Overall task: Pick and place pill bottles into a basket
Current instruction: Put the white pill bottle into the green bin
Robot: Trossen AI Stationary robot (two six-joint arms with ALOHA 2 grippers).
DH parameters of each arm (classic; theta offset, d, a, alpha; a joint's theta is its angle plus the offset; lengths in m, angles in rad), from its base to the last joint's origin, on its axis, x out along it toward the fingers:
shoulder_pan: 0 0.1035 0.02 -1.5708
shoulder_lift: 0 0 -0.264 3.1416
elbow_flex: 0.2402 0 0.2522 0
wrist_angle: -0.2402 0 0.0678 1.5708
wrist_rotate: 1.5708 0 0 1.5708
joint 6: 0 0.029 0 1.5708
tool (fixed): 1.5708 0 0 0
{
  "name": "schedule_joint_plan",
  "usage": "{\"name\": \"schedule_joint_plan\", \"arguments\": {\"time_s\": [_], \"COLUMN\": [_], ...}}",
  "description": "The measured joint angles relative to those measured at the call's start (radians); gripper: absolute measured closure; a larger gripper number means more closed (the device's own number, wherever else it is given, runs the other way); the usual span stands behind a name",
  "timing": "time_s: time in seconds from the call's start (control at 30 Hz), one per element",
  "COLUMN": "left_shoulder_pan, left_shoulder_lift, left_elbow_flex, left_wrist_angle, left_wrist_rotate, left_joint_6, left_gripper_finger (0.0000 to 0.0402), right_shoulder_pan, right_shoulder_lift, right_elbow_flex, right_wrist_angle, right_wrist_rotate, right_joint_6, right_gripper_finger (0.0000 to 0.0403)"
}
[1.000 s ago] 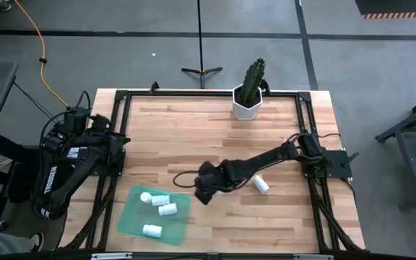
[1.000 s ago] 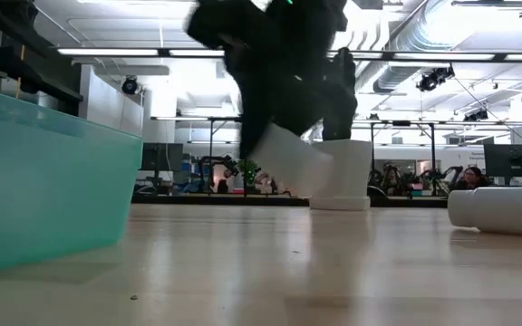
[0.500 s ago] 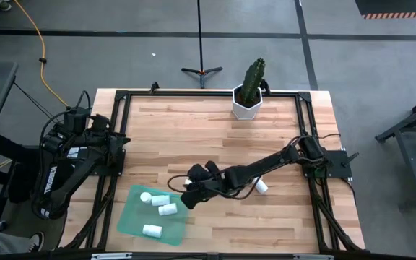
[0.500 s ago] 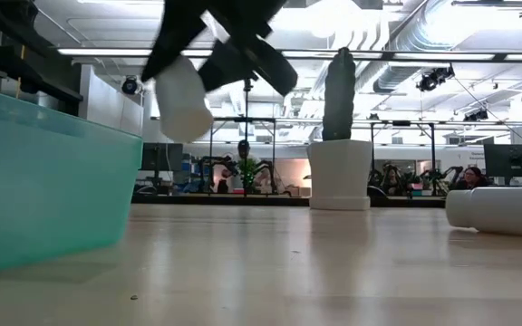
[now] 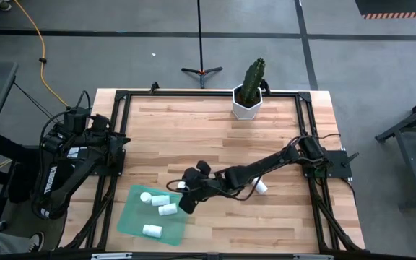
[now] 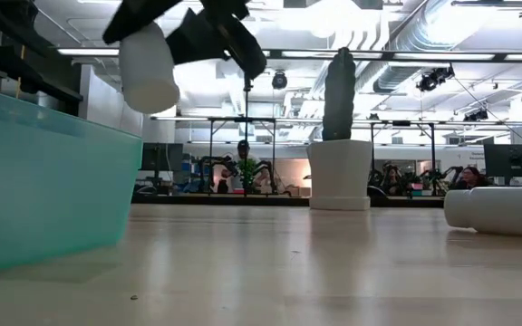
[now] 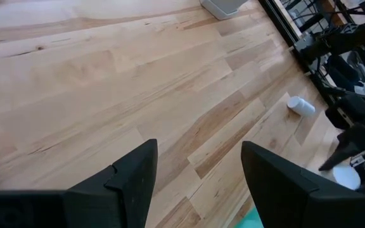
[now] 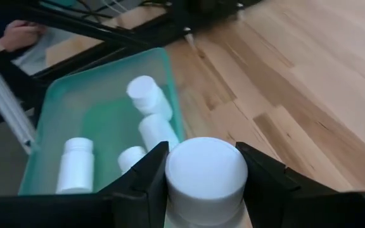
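Note:
The green tray (image 5: 132,217) lies at the table's near left with several white pill bottles (image 8: 149,95) lying in it. My right gripper (image 5: 185,199) is shut on one more white bottle (image 6: 149,68) in the air at the tray's right edge (image 8: 173,101). Another bottle (image 5: 261,185) lies on its side on the table to the right; it also shows in the low view (image 6: 501,210). My left gripper (image 7: 195,183) is open and empty at the table's left side. My right gripper pinches the bottle between its two fingers (image 8: 146,180), one on either side of the bottle's body just behind the round end (image 8: 206,166) that faces the wrist camera. The bottle is lifted clear of the table, tilted, its free end (image 6: 148,95) pointing down.
A cactus in a white hexagonal pot (image 5: 248,101) stands at the table's far edge. Black frame rails (image 5: 114,173) run along the table's sides. Bare wood (image 5: 193,137) lies between the tray and the pot.
My right gripper has carried the bottle toward the table's left edge, from the middle of the table to the tray's right edge, and has risen. The bottle stays in the fingers, clear of the table.

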Motion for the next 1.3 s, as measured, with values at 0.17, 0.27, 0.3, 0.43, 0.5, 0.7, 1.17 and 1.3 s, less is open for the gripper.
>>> {"name": "schedule_joint_plan", "arguments": {"time_s": [0.17,0.27,0.3,0.43,0.5,0.7,1.17,1.3], "left_shoulder_pan": [0.000,0.000,0.000,0.000,0.000,0.000,0.000,0.000], "left_shoulder_lift": [0.000,0.000,0.000,0.000,0.000,0.000,0.000,0.000], "left_elbow_flex": [0.000,0.000,0.000,0.000,0.000,0.000,0.000,0.000], "left_wrist_angle": [0.000,0.001,0.001,0.001,0.002,0.002,0.001,0.001], "left_wrist_rotate": [0.000,-0.002,-0.002,-0.002,-0.002,-0.003,-0.004,-0.004], "left_joint_6": [0.000,-0.004,-0.004,-0.004,-0.010,-0.027,-0.027,-0.027], "left_gripper_finger": [0.0140,0.0140,0.0140,0.0140,0.0140,0.0140,0.0140,0.0140], "right_shoulder_pan": [0.007,0.020,0.024,0.038,0.042,0.049,0.025,0.013], "right_shoulder_lift": [0.050,0.087,0.096,0.111,0.112,0.112,0.112,0.112], "right_elbow_flex": [0.001,0.001,0.001,0.001,0.000,0.000,0.000,0.000], "right_wrist_angle": [0.107,0.157,0.157,0.178,0.189,0.198,0.201,0.210], "right_wrist_rotate": [-0.064,-0.111,-0.116,-0.119,-0.126,-0.138,-0.156,-0.172], "right_joint_6": [-0.041,-0.042,-0.041,-0.042,-0.043,-0.071,-0.075,-0.075], "right_gripper_finger": [0.0257,0.0257,0.0257,0.0257,0.0257,0.0257,0.0237,0.0233]}}
